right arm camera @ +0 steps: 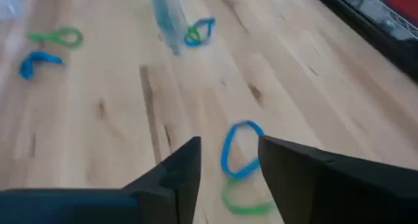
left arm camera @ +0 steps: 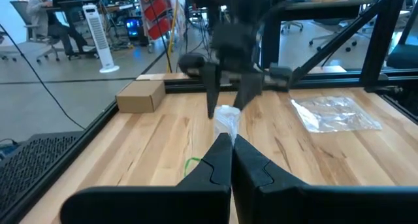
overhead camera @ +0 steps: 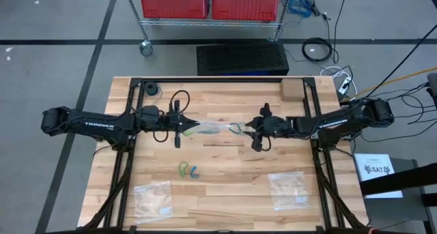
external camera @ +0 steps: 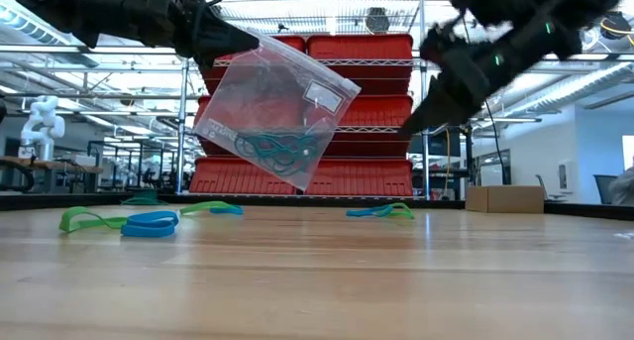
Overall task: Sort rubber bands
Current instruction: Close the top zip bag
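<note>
Pale wooden plank table in a black frame. Small brown cardboard box at its far right corner; black tape roll at far left. Two clear crinkly plastic bags flat near the front edge. Red plastic bins on a wire shelf beyond. Black ribbed mat on the floor.

In the low view the dark rubber bands inside the hanging clear bag form a tangle too dense to count. The right gripper is smeared with blur in the left wrist view. The green band is partly hidden behind a finger.
</note>
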### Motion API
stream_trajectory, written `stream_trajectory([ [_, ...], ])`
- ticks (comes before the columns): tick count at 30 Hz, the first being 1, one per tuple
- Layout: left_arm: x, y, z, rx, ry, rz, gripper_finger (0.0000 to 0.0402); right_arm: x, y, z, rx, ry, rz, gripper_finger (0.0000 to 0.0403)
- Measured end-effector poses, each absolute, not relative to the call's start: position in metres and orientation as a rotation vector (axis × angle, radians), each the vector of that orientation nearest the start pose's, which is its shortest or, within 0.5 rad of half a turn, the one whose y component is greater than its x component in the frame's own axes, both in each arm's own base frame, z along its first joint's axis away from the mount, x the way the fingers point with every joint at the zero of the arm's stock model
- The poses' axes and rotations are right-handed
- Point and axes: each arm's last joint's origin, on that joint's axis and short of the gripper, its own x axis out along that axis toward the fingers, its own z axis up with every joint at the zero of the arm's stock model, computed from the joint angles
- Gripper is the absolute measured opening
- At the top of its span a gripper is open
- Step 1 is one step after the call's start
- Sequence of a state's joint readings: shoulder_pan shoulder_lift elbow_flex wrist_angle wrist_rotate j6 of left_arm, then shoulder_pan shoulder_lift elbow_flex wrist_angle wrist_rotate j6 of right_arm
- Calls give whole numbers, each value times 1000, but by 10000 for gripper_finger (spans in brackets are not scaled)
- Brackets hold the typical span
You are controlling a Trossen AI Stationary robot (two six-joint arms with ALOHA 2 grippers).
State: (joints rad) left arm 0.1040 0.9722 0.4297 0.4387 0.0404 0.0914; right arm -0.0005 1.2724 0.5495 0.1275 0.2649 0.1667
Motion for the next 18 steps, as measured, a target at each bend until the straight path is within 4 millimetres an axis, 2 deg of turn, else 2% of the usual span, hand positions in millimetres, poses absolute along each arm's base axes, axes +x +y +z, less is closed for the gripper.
stream_trajectory([
  [4,207,21,237,84,103,59,0,231,-6,160,143,278,-249,151],
  [7,207,21,237,84,100,59,0,218,-7,157,155,66,-245,142],
  [9,207,21,239,85,86,60,0,217,-7,160,158,-22,-243,137],
  [12,208,21,240,86,77,60,0,230,-7,165,120,-40,-239,135],
  [18,208,21,242,81,74,61,0,271,-7,176,50,-11,-233,134],
])
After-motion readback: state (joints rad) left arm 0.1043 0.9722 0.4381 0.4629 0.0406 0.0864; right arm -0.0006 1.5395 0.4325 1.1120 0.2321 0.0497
